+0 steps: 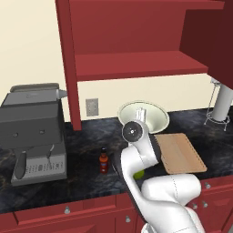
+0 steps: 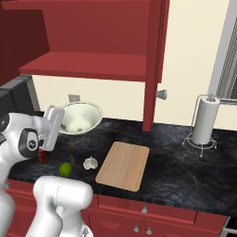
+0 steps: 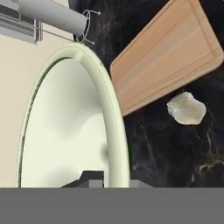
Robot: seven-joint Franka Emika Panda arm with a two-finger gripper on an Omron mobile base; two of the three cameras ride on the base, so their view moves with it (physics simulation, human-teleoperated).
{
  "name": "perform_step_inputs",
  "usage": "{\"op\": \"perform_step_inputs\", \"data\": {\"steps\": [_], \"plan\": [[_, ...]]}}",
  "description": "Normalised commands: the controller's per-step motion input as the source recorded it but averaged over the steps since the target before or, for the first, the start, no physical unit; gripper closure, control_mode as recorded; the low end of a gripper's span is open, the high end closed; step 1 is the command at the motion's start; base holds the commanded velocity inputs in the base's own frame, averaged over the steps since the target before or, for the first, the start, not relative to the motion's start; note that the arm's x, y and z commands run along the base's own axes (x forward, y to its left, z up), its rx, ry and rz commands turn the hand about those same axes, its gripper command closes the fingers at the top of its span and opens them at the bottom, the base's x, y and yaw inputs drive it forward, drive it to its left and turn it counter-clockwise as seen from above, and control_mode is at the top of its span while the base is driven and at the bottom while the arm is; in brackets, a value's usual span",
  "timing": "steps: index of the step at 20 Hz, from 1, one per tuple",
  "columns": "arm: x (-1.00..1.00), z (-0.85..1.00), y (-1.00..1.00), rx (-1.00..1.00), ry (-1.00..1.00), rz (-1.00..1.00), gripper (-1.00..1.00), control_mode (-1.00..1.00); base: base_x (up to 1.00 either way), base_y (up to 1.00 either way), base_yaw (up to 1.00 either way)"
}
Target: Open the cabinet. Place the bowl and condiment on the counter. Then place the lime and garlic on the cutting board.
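Upper cabinet (image 1: 136,45): doors swung wide, shelves bare, so the opening step appears done. Bowl (image 1: 144,116): cream, wide and shallow, held tilted on edge above the back of the desk (image 2: 185,171); the tool (image 3: 108,177) is clenched on its rim, one finger inside and one outside in the hand view, which explains the steep lean. It hangs just ahead of the wall outlet (image 1: 92,107), apparently on its way to being set down. Condiment (image 1: 103,160): upright on the desk, near the coffee machine (image 1: 34,132), already out of the cabinet. Lime (image 2: 65,169): on the desk by the front edge, beside the arm. Garlic (image 2: 90,163): on the desk between the lime and the cutting board (image 2: 123,165), close to the board's near corner but apart from it. Cutting board: bare and flat, set at a slant. Open room: a stretch of desk lies free beneath the bowl, bounded by the condiment on one side and the board on the other; the paper towel holder (image 2: 203,122) stands well apart at the far end. The right-hand cabinet door (image 2: 155,65) hangs over the board's back edge, a thing to mind when lifting.
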Motion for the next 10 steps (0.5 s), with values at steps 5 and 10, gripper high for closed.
{"op": "perform_step_inputs", "data": {"steps": [5, 10], "plan": [[0.47, -0.34, 0.0, 0.0, 0.0, 0.0, 1.0, -1.0, 0.0, 0.0, 0.0], [0.46, -0.36, 0.01, 0.0, 0.0, 0.0, 1.0, -1.0, 0.0, 0.0, 0.0]]}}
